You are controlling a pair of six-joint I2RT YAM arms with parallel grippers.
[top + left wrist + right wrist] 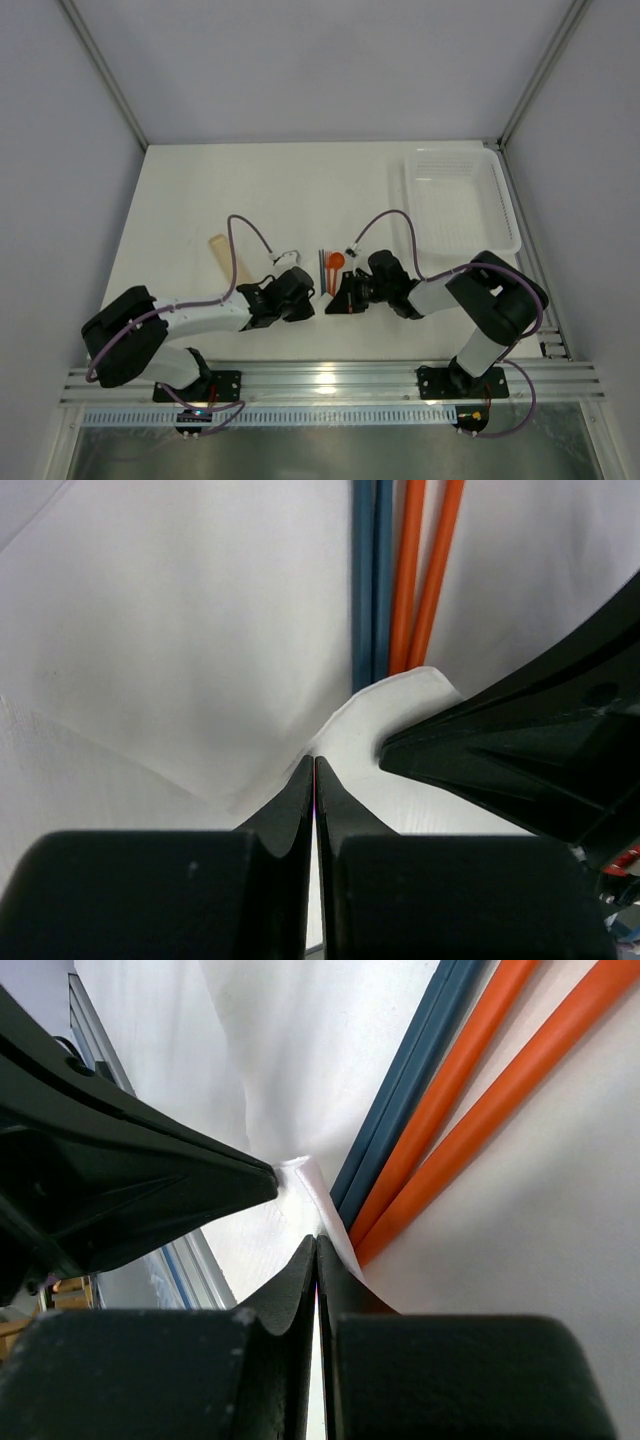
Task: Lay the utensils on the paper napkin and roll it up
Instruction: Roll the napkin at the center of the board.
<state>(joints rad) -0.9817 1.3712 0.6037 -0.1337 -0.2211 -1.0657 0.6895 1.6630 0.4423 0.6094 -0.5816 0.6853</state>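
From above, a tan stick (224,256) lies on the desk (200,190) just beyond my left arm; neither wrist view catches it. My left claw (315,765) and right claw (317,1245) are each pressed together, tips at the paper napkin's (405,695) curled near edge, plain only up close. Blue handles (372,580) and orange handles (425,570) lie side by side on the napkin.

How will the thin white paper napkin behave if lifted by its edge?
Probably floppy: the thin white paper napkin curls over the blue and orange utensil handles where lifted. Likely light and creased; a fold runs beside the shut jaws. Tugging might tear it.
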